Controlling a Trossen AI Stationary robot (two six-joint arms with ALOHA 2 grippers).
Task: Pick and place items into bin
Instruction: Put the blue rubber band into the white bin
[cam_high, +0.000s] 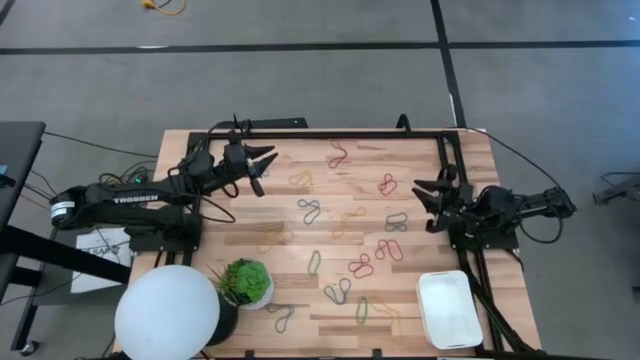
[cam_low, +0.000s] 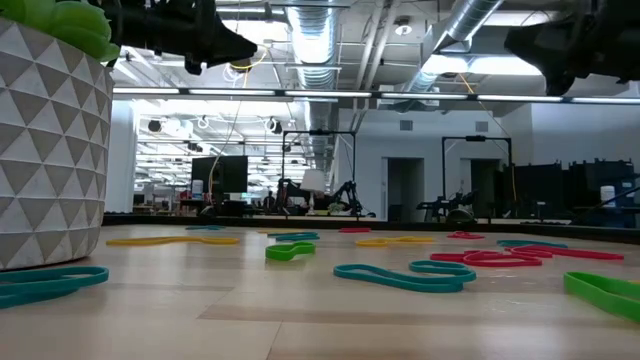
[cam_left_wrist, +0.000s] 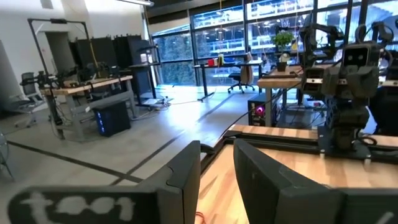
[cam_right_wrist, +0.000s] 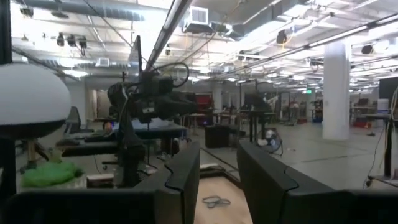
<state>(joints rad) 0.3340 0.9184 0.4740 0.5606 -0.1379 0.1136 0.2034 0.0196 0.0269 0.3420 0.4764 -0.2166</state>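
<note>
Left claw (cam_high: 262, 165) hovers open, empty; bin (cam_high: 449, 309) runs lengthwise front-to-back.

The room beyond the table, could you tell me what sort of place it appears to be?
Probably a robotics lab in an open industrial workspace: exposed ceiling ducts, workbenches with office chairs, and another robot arm rig standing farther back.

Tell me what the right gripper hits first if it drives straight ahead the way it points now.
Probably nothing soon: the right gripper, jaws apart and empty, points level across the table above the bands. Farther along stands the left arm, though depth is unclear.
</note>
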